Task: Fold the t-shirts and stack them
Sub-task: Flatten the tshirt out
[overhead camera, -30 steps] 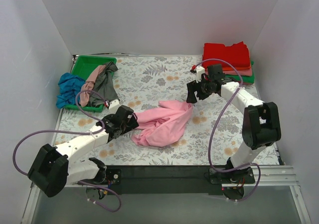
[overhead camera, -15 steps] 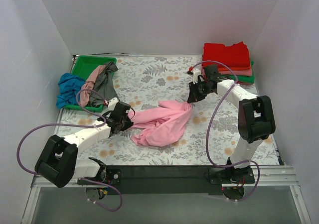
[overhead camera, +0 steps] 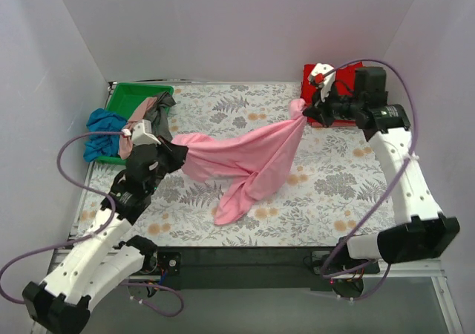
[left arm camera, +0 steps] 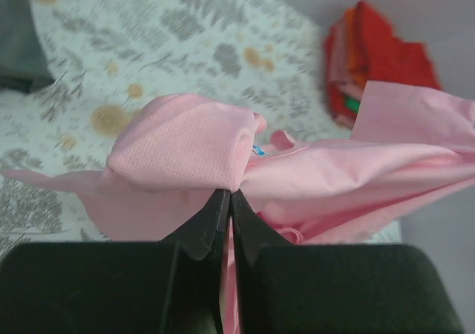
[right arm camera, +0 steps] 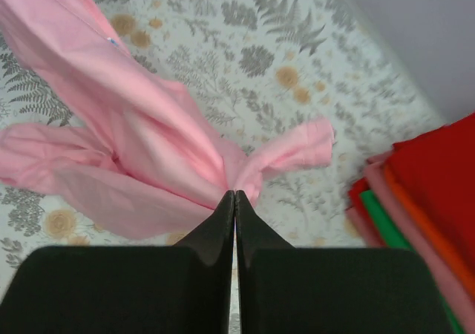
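At the far left a blue t-shirt [overhead camera: 99, 128] lies crumpled, half over the edge of the green tray [overhead camera: 132, 96]. A salmon t-shirt [overhead camera: 136, 126] and a grey t-shirt [overhead camera: 158, 126] are draped over the tray's right side and spill onto the floral table [overhead camera: 223, 111].

Just beside that heap, the left gripper [left arm camera: 228, 194] is pinched tight on a bunched corner of the pink t-shirt [overhead camera: 252, 156]. In its wrist view the fingers meet with only cloth between them, and a small label peeks out by the fold.

From there the pink t-shirt stretches across the middle of the table, raised at both ends and pulled into a long band that climbs toward the far right. Its loose lower part hangs down toward the near edge and narrows to a tail whose tip rests on the table.

At the upper right end, the right gripper [right arm camera: 234, 195] is clamped on another gathered bit of the same shirt. Its fingers are pressed together, with pink folds fanning out beyond them.

Right behind that gripper, in the far right corner, sits the stack of folded t-shirts [overhead camera: 338, 78]. It is red on top, and the right wrist view shows orange, salmon and green edges beneath.
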Robot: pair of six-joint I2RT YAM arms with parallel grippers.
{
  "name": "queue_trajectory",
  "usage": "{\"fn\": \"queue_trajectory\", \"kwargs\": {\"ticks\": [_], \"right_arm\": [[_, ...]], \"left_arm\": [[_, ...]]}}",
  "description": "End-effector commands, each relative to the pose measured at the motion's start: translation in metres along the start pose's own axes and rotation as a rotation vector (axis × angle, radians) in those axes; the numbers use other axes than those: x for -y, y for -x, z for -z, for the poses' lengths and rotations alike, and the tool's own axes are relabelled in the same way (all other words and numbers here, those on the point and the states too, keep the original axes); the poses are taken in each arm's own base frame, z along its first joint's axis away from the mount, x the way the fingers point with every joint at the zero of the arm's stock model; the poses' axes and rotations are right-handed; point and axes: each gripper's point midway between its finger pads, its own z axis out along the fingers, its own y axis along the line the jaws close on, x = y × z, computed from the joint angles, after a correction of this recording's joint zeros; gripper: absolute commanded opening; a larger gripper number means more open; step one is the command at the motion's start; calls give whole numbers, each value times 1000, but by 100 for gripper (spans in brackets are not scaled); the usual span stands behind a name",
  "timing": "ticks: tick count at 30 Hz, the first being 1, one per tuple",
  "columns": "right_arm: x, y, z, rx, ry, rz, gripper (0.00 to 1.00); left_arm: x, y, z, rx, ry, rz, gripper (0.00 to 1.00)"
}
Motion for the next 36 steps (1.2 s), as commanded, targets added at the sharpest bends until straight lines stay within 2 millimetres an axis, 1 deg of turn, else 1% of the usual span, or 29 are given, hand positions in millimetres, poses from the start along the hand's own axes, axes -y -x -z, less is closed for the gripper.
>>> {"fn": "queue_trajectory", "kwargs": {"ticks": [1,2,3,4,5,6,7,8,10,11,14,15,17,18,21,24,26,28,29,30,31,32,33,34,35,36], "right_arm": [[-19,39,44,81,-42,224,1],[-24,49,60,104,-78,286,1],[-22,52,68,101,-116,311,1],[-20,57,79,107,-151,333,1],[-21,62,91,119,-179,354,1],[-17,64,101,121,-212,369,1],[-18,65,108,126,-226,381,1],[-23,71,118,144,-243,405,1],[-28,77,132,166,-264,431,1],[-36,83,142,189,-273,449,1],[-53,94,162,243,-290,479,1],[-55,96,167,254,-299,482,1],[-60,102,177,272,-325,493,1],[-60,104,184,277,-349,495,1],[-56,107,190,275,-385,491,1],[-51,107,186,277,-384,473,1],[-42,106,178,277,-378,442,1],[-28,103,173,266,-407,404,1],[-16,104,168,261,-422,392,1],[-6,104,167,254,-448,365,1],[0,109,169,258,-470,358,1],[12,110,163,251,-478,337,1],[21,115,166,257,-513,325,1],[25,130,174,280,-541,338,1],[38,132,169,271,-550,319,1],[46,139,173,277,-579,319,1]], "left_arm": [[44,51,49,137,-190,-13,0],[51,61,59,164,-223,-11,0],[59,68,68,183,-258,-16,0],[70,83,82,221,-297,-14,0],[78,91,95,248,-336,-15,0],[85,97,104,260,-372,-26,0],[91,101,111,268,-398,-30,0],[101,112,125,294,-436,-33,0],[112,117,137,297,-490,-50,0],[119,125,149,317,-516,-50,0],[126,134,163,343,-549,-55,0],[129,139,171,359,-563,-54,0],[130,142,177,365,-571,-56,0],[131,142,182,364,-580,-62,0],[132,141,186,356,-591,-71,0],[128,140,185,364,-578,-73,0],[125,141,177,367,-550,-72,0],[124,143,165,372,-520,-69,0],[125,140,153,355,-503,-74,0],[130,141,146,354,-514,-76,0],[133,140,139,348,-515,-78,0],[136,135,122,319,-503,-84,0],[143,140,116,334,-520,-85,0],[146,141,109,336,-519,-89,0],[152,145,102,341,-518,-92,0],[160,148,85,344,-518,-98,0]]}}
